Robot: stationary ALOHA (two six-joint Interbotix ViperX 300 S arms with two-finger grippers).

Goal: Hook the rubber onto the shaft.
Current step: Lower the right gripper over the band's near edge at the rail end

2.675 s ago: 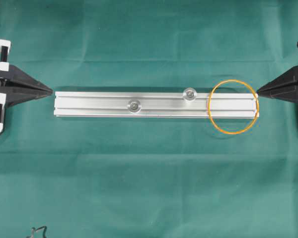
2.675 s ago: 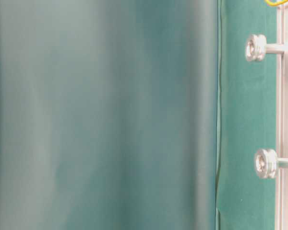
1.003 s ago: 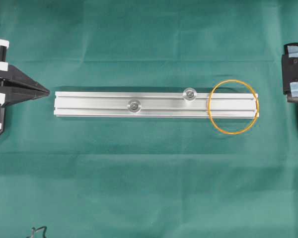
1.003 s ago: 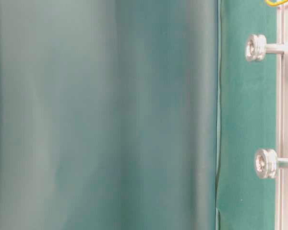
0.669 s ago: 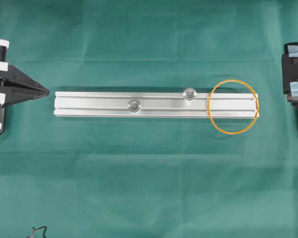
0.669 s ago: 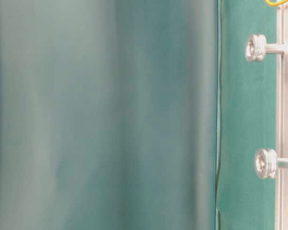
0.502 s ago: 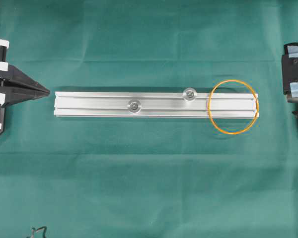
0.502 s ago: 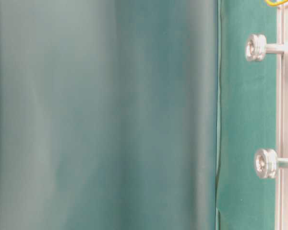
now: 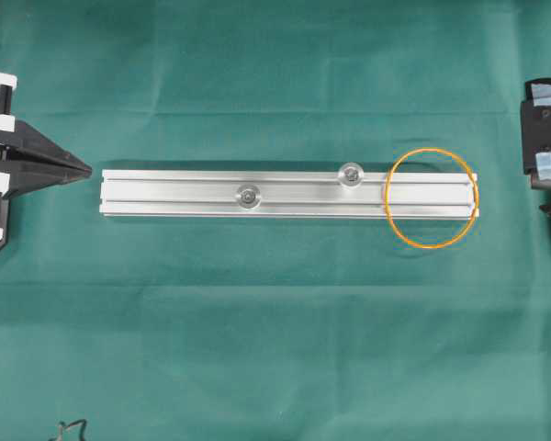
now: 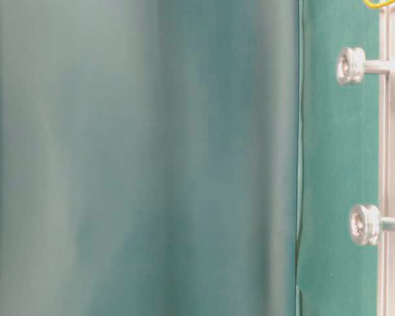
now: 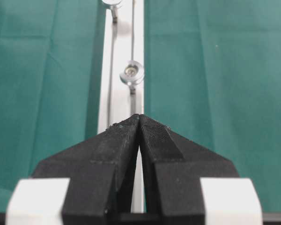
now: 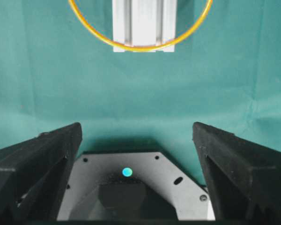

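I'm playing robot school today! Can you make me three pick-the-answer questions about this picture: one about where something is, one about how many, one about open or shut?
1. Where does the orange rubber band lie?
A. over the rail's right end
B. around a shaft
C. in a gripper

2. How many shafts stand on the aluminium rail?
A. one
B. two
C. four

3. How is the right gripper?
A. shut
B. holding the band
C. open

Answers: 1 A, it loops across that end; 2 B, one shaft and another shaft; 3 C, its fingers stand wide apart, empty.

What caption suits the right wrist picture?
Open black tool faces thin orange rubber band looped over the silver aluminium rail's end.
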